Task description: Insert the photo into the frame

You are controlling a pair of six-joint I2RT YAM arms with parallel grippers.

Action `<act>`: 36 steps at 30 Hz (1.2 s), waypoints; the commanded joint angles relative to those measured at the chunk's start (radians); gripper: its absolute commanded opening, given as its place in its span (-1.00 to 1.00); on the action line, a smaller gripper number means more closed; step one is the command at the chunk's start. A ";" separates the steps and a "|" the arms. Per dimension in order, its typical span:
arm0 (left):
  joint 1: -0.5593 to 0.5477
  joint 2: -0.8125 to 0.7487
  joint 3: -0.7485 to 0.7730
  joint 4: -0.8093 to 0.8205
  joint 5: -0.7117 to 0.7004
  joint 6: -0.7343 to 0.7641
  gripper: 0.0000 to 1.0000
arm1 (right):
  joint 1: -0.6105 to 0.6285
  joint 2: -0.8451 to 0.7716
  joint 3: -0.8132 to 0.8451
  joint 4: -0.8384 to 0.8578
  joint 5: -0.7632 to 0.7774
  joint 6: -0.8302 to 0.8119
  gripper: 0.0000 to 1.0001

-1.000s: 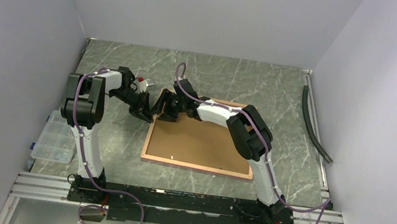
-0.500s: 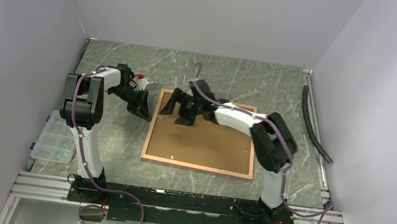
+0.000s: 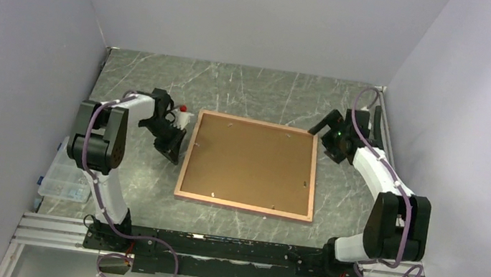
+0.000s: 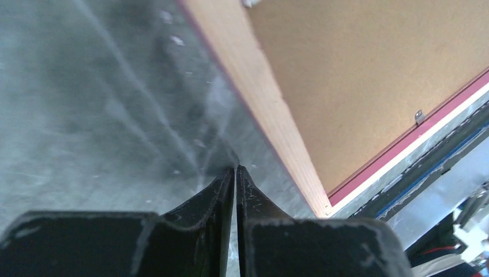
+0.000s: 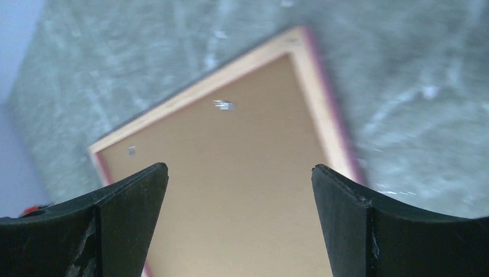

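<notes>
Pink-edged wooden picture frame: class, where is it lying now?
Top view: the frame lies back-up on the grey marble table, left gripper beside its left edge, right gripper by its far-right corner.

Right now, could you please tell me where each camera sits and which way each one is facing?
Top external: above and behind the bases, looking down on the table and the back-up frame; the left arm and right arm show.
Left wrist: low over the table, looking along the frame's left side toward the near edge; the shut left tool shows.
Right wrist: looking down on a frame corner; the open right tool shows.
Shared: all three see the frame's brown back.
</notes>
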 commanded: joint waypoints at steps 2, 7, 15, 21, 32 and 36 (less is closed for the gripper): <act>-0.083 -0.054 -0.076 0.053 -0.117 0.056 -0.73 | -0.054 0.033 -0.061 -0.015 0.024 -0.065 1.00; -0.134 -0.079 -0.119 0.063 -0.139 0.064 -0.75 | -0.055 0.123 -0.063 0.063 -0.053 -0.049 1.00; -0.231 -0.109 -0.134 0.048 -0.117 0.056 -0.76 | -0.050 0.297 0.003 0.158 -0.196 0.010 0.99; -0.383 -0.043 -0.057 0.044 -0.054 0.010 -0.74 | 0.081 0.485 0.247 0.124 -0.179 0.044 1.00; -0.575 0.053 0.063 -0.029 0.114 -0.043 -0.60 | 0.155 0.677 0.659 -0.101 -0.095 -0.031 1.00; -0.521 -0.029 0.087 -0.170 0.162 0.033 -0.41 | 0.117 0.580 0.668 -0.131 -0.034 -0.070 1.00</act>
